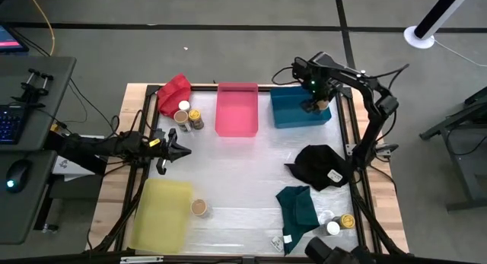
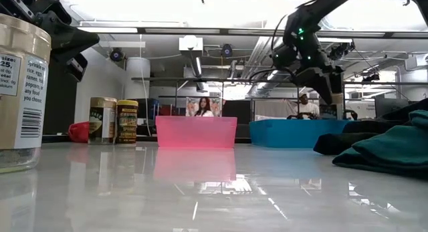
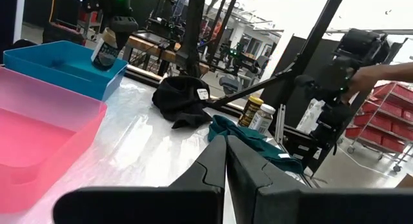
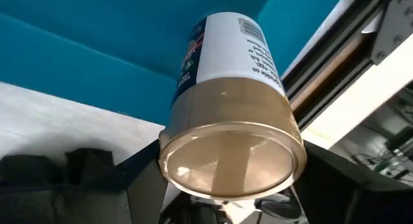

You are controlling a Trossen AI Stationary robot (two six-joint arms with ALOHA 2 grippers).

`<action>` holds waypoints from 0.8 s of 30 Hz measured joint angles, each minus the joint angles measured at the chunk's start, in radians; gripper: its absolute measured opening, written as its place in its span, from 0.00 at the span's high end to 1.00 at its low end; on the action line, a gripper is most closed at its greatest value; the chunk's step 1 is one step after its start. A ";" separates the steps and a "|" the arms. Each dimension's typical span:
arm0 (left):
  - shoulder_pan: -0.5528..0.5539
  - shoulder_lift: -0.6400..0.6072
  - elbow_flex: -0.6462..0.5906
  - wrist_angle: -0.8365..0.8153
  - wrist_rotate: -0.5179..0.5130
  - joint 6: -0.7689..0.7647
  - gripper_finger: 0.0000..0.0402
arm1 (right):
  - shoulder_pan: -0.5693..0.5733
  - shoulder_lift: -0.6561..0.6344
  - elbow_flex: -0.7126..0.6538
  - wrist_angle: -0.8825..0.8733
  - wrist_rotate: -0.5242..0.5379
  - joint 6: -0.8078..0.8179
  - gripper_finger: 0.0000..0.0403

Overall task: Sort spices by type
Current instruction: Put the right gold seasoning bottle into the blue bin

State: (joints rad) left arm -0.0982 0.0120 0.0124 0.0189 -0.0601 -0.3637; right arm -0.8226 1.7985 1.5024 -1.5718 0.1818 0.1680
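My right gripper [image 1: 316, 104] hangs over the right end of the blue tray [image 1: 293, 112], shut on a spice jar [image 4: 229, 95] with a tan lid. The left wrist view shows this jar [image 3: 105, 50] above the tray. My left gripper [image 1: 179, 148] is shut and holds nothing, over the table left of the middle. Three jars [image 1: 189, 116] stand by the red cloth [image 1: 174, 93]. A tan-lidded jar [image 1: 199, 208] stands beside the yellow tray [image 1: 160, 212]. A white-lidded jar [image 1: 332, 227] and a yellow-lidded jar [image 1: 348, 221] stand near the teal cloth [image 1: 298, 207]. My right gripper pinches the jar between its two fingers [image 4: 139, 169] at the tan lid. The jar's lid faces the wrist camera and its bottom end points away. The jar is lifted clear above the blue tray and tilted.
A pink tray [image 1: 237, 109] sits at the far edge between the red cloth and the blue tray. A black cloth [image 1: 319, 166] lies right of the middle. Bare table lies between the trays and the cloths. People show in the room beyond the table.
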 joint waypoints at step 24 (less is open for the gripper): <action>0.000 0.000 0.000 0.000 0.000 0.000 1.00 | -0.047 -0.014 -0.155 0.065 -0.087 -0.150 0.33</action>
State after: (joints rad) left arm -0.0980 0.0120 0.0124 0.0185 -0.0601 -0.3639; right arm -0.8693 1.7847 1.3476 -1.5065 0.0951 0.0183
